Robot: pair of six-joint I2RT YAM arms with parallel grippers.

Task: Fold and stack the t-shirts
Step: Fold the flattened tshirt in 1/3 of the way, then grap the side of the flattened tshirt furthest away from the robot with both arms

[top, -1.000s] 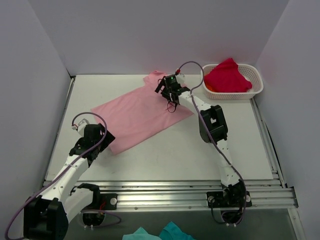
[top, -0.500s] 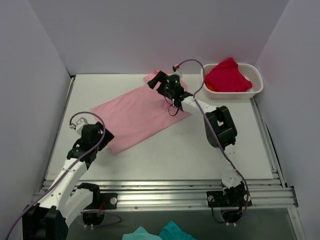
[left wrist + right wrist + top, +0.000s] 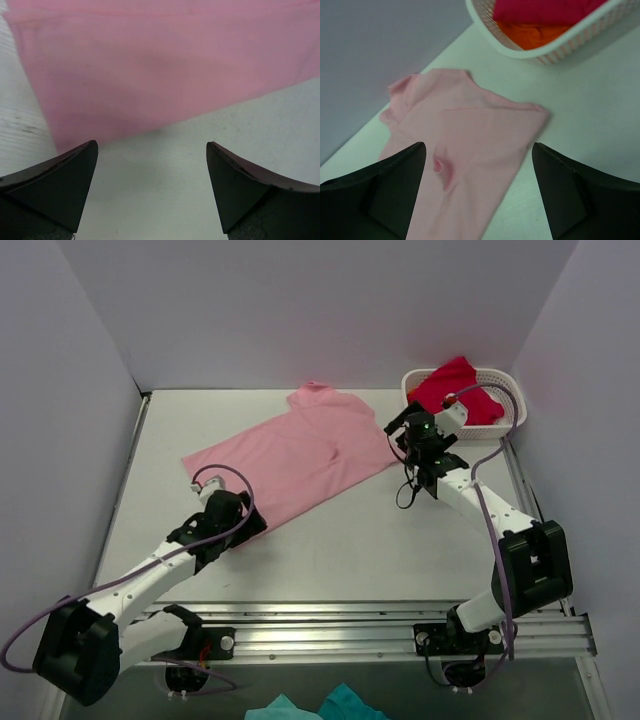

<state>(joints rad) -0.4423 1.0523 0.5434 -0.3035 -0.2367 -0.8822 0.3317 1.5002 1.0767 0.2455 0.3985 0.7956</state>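
Observation:
The light pink t-shirt (image 3: 300,455) lies flat on the table, folded lengthwise, with a small pucker near its middle. It also shows in the left wrist view (image 3: 160,65) and the right wrist view (image 3: 470,145). The crimson red t-shirt (image 3: 455,390) sits bunched in the white basket (image 3: 512,412), and shows in the right wrist view (image 3: 545,10). My left gripper (image 3: 250,527) (image 3: 151,145) is open and empty over bare table, just short of the pink shirt's near edge. My right gripper (image 3: 400,432) (image 3: 479,145) is open and empty, raised beside the shirt's right corner.
The basket (image 3: 540,56) stands at the back right and also holds an orange cloth (image 3: 535,35). Grey walls close in the table on three sides. Teal cloths (image 3: 305,706) lie below the front rail.
My right gripper has come off the pink shirt's collar end and swung right, toward the basket. My left gripper has moved right, up to the shirt's near edge.

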